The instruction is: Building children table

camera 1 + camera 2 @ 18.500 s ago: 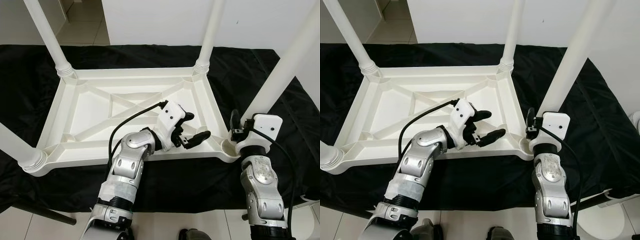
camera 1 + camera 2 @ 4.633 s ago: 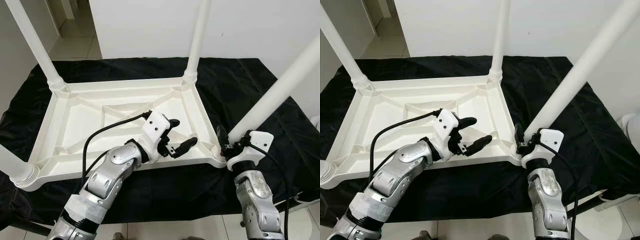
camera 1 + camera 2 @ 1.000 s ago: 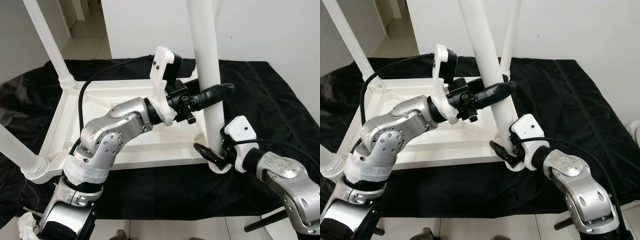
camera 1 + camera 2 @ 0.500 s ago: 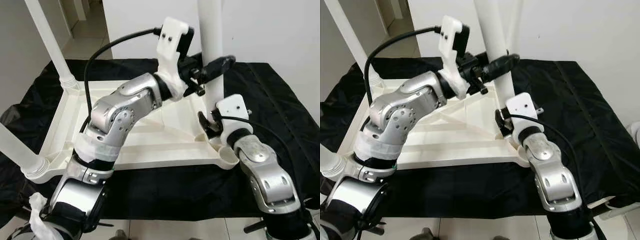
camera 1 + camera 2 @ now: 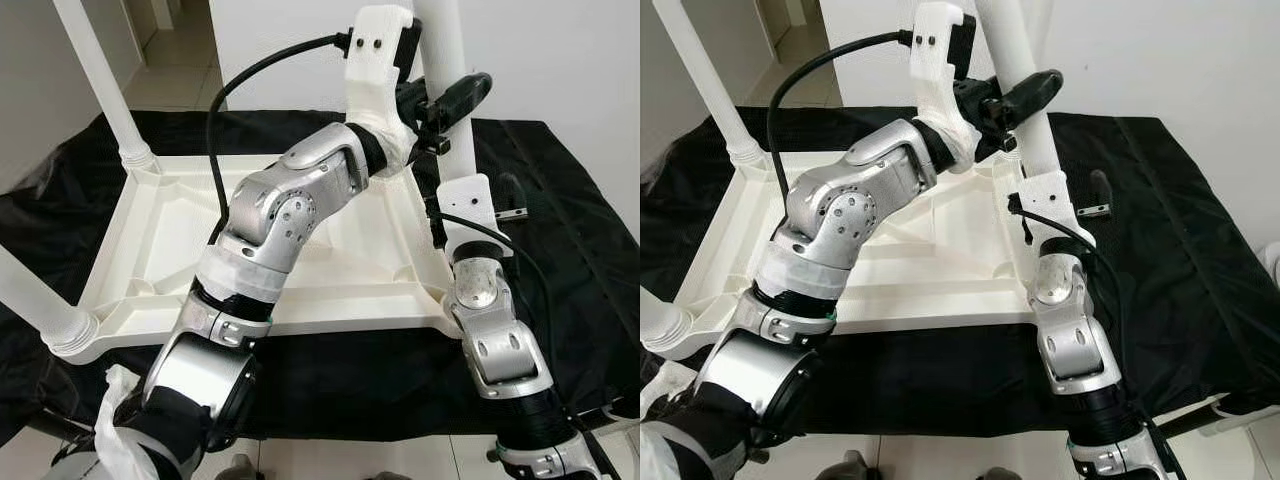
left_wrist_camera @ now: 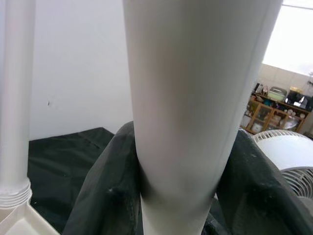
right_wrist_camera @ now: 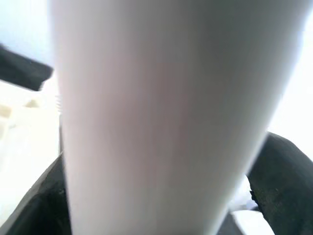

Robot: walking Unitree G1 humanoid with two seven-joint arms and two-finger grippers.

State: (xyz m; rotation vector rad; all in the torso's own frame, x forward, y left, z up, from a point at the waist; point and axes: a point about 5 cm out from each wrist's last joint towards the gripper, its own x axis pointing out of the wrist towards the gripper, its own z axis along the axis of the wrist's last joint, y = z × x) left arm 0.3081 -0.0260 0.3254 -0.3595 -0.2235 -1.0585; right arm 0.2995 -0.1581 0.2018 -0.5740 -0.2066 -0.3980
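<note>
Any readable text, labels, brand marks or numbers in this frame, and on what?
None readable.
White table leg, held by the left end effector only, the right end effector open around it: plain, no markings.
Upturned white tabletop: bare plastic ribs, no label.
Black cloth: no print.

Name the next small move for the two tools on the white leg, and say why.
Probably shift the leg further right, still held up off the near-right corner socket of the upturned tabletop, while the right tool gets its grip. Only the left tool is clamped on the leg, the right tool is open around it, its lower end is hidden behind the right arm, and that corner carries no seated leg.
</note>
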